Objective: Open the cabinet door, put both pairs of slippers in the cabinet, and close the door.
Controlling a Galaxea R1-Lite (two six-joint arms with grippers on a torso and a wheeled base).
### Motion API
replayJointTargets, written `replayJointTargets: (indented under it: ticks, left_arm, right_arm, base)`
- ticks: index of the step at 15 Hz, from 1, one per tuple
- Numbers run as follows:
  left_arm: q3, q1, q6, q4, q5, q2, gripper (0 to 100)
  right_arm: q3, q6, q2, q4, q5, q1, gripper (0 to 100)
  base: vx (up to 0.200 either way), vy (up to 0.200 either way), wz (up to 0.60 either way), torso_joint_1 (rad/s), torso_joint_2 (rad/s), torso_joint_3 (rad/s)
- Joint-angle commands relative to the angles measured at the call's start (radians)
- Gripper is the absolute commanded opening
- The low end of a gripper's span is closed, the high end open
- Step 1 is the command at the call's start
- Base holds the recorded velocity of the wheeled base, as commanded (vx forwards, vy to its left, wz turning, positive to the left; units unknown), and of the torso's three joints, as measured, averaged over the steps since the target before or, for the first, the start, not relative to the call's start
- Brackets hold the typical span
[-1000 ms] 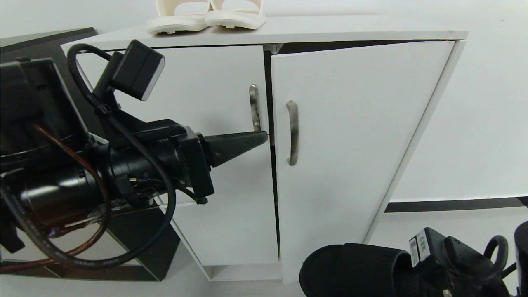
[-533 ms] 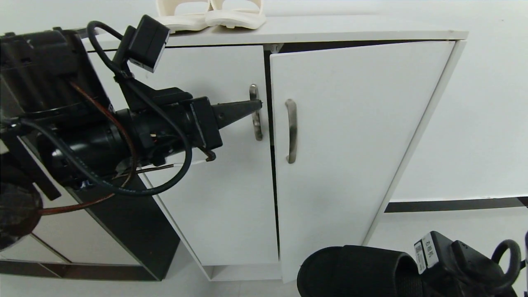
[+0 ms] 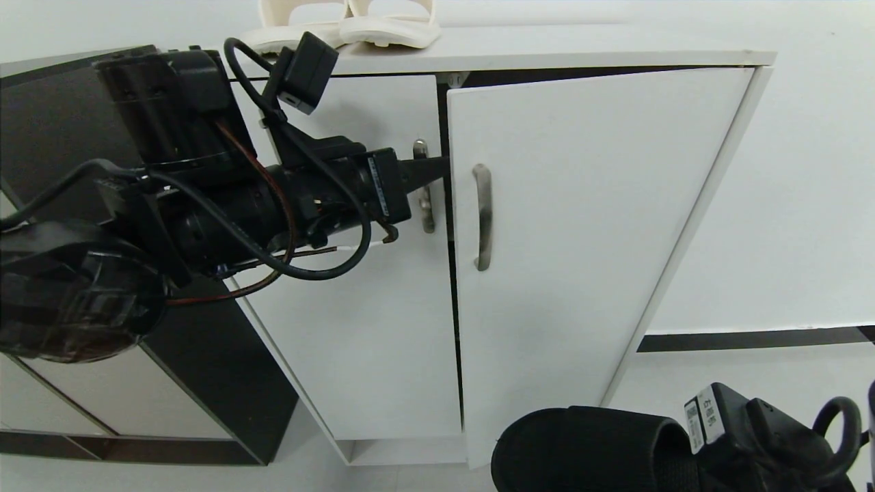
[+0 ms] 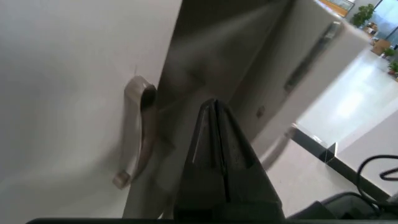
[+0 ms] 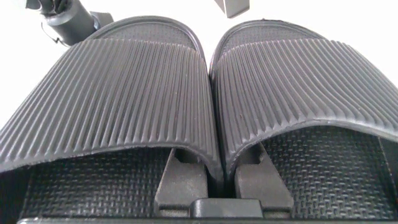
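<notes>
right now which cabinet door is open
The right door, swung slightly ajar with a dark gap along its top; the left door sits flush and looks shut.

Head view's top edge cuts off white slippers, bottom edge cuts black slippers. Cabinet interior mostly hidden behind doors, only dim part of it visible in left wrist view

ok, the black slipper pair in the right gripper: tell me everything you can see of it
The pair of black rubbery slippers sits side by side, inner edges pressed together. Each has a wide arched strap with fine ridges and a diamond-textured footbed. The right gripper is shut on it, one finger under each strap, pinching the touching inner walls. The head view shows it held low before the white cabinet.
</notes>
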Motion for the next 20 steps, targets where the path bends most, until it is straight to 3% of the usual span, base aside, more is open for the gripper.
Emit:
replayJointTargets:
  ticks: [1,6,8,12,16,18,20]
  left_arm:
    - [-0.014,0.0,-0.001,-0.001,0.0,0.032,0]
    - [-0.022,0.0,-0.004,-0.001,0.0,0.041,0]
    - [-0.017,-0.049,-0.004,0.001,0.002,0.039,0]
    - [0.033,-0.196,0.004,-0.002,0.071,-0.004,0]
    - [0.073,-0.192,0.006,-0.008,0.088,-0.024,0]
    - [0.125,-0.184,0.012,-0.01,0.177,-0.087,0]
    - [0.171,-0.135,0.006,-0.001,0.272,-0.174,0]
  right_arm:
    - [0.005,-0.002,0.007,0.0,-0.001,0.003,0]
    - [0.04,-0.04,0.003,0.02,-0.002,0.043,0]
    - [0.098,-0.1,-0.014,0.02,0.002,0.063,0]
    - [0.139,-0.167,-0.031,0.018,0.005,0.08,0]
    - [0.098,-0.126,0.026,0.003,-0.001,0.078,0]
    - [0.032,-0.017,0.055,-0.011,-0.028,0.078,0]
    - [-0.043,0.1,0.123,-0.022,-0.205,0.085,0]
  base:
    - [0.0,0.0,0.0,0.0,0.0,0.0]
    - [-0.08,0.0,0.0,0.0,0.0,0.001]
    - [-0.2,0.0,0.0,0.002,0.0,0.005]
    - [-0.2,0.0,0.0,-0.001,0.0,0.005]
    - [-0.2,0.0,0.0,0.004,0.0,0.004]
    - [0.0,0.0,0.0,0.0,0.0,0.0]
    - [0.0,0.0,0.0,0.0,0.0,0.0]
